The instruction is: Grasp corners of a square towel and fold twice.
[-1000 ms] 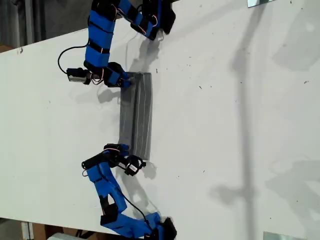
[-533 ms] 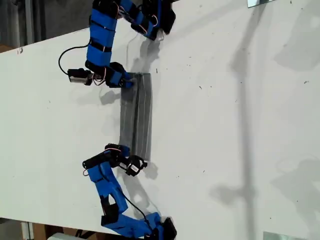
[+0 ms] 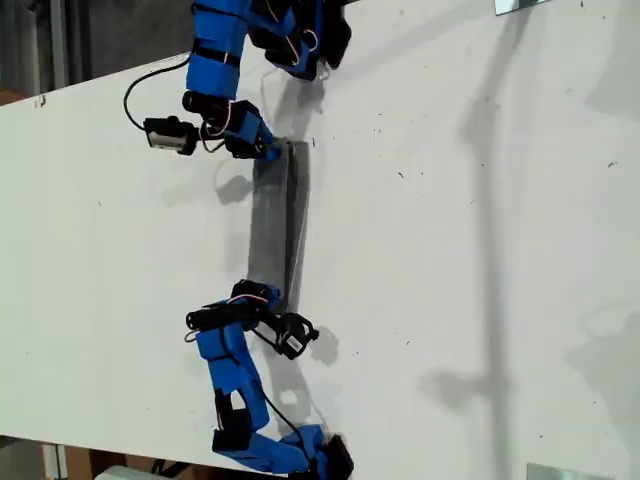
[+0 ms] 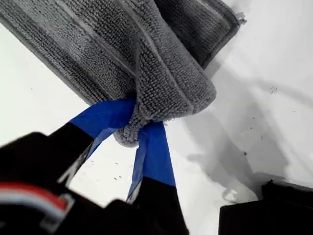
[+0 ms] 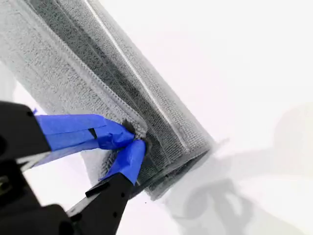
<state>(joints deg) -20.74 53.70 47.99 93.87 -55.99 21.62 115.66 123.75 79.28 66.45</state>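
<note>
Standing beside the white worktop (image 3: 450, 250), one sees the towel (image 3: 275, 225) gathered into a narrow grey band with pale stripes. In the exterior view it lies a little toward 9 o'clock from the middle, its long side running from 12 o'clock to 6 o'clock. A blue arm (image 3: 215, 60) reaches in from the exterior view's 12 o'clock edge, and its gripper (image 3: 262, 148) meets the band's 12 o'clock end. Another blue arm (image 3: 230, 370) comes up from the 6 o'clock edge, and its gripper (image 3: 262, 298) meets the 6 o'clock end. A black cable (image 3: 135, 90) loops out beside the upper arm. The wrist views do not settle which of these two arms is the first and which the second.

Up close, my first gripper (image 4: 139, 122) is clenched on the towel (image 4: 161, 63). Its blue-taped fingers (image 4: 151, 147) pinch a bunched fold of the loopy fabric, which bulges over the tips. A lower layer lies on the worktop beyond, and one of the corners (image 4: 234, 19) shows at the far end of that layer.

My second gripper (image 5: 134, 139) is likewise clamped on the towel (image 5: 122, 83). Its taped fingertips (image 5: 112, 134) meet on the edge of an upper layer near the band's end. The cloth stretches away from the tips in stacked, striped layers. Beneath the pinch, the bottom layers rest on the worktop.
</note>
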